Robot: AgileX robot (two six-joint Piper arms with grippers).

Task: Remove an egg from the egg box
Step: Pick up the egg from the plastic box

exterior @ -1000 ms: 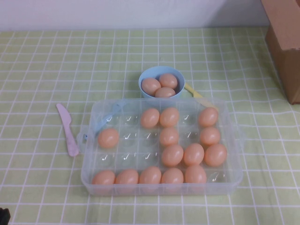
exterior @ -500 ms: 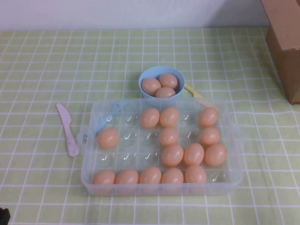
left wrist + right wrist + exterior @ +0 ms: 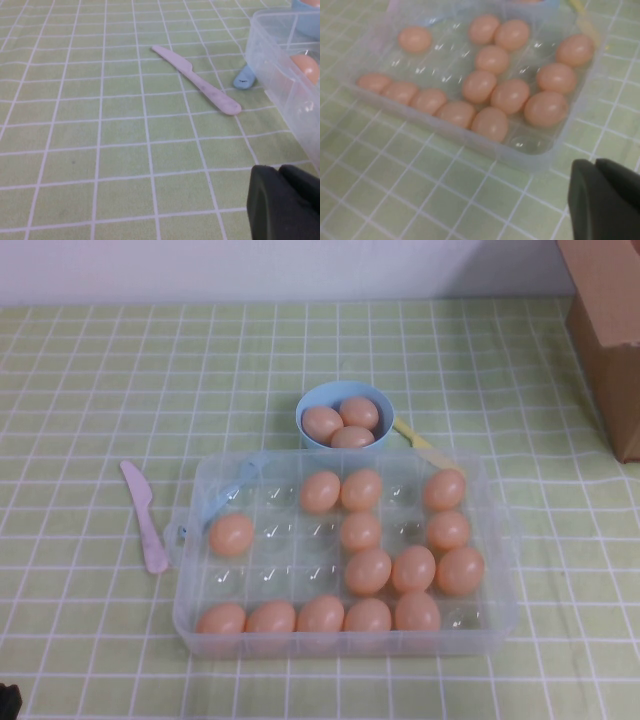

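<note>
The clear plastic egg box (image 3: 190,615) lies in the middle of the table with several peach-brown eggs in its cups, one of them an egg (image 3: 368,571) near the centre. The box also shows in the right wrist view (image 3: 530,160) with the eggs (image 3: 491,123) inside. My left gripper (image 3: 279,170) is shut and empty, low over the cloth to the left of the box; only a dark tip of it shows at the bottom left corner of the high view (image 3: 6,702). My right gripper (image 3: 596,164) is shut and empty, off the box's near right corner, outside the high view.
A light-blue bowl (image 3: 305,405) with three eggs stands just behind the box. A pale pink plastic knife (image 3: 145,515) lies left of the box, also in the left wrist view (image 3: 197,80). A cardboard box (image 3: 605,330) stands at the far right. A pale blue plastic utensil sticks out from under the box's left side.
</note>
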